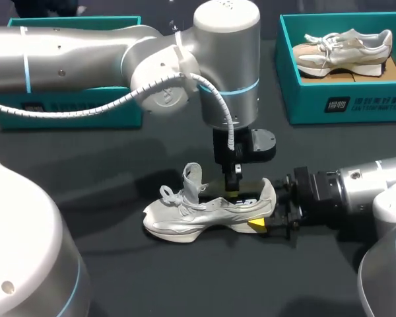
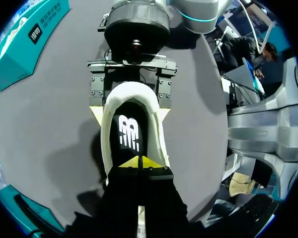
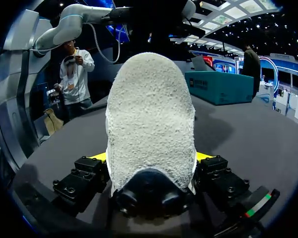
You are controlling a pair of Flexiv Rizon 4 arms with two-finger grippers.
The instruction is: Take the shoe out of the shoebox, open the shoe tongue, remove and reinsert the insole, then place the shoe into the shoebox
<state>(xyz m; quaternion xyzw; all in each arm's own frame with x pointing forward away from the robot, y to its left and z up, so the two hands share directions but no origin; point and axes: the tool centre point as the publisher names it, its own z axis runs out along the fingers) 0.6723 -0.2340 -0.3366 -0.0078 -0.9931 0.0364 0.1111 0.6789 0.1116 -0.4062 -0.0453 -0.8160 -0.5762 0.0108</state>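
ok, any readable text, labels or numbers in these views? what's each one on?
Right shoebox, front wall: black logo square beside a row of dark characters over a smaller line; too small to read.
Shoebox in the left wrist view: the same sort of print, blurred, not readable.
Insole inside the shoe: a white stylised logo mark, no legible word.
Numbers or signs: none readable.

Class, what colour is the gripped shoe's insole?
The insole is black with a white mark, clearest in the left wrist view.
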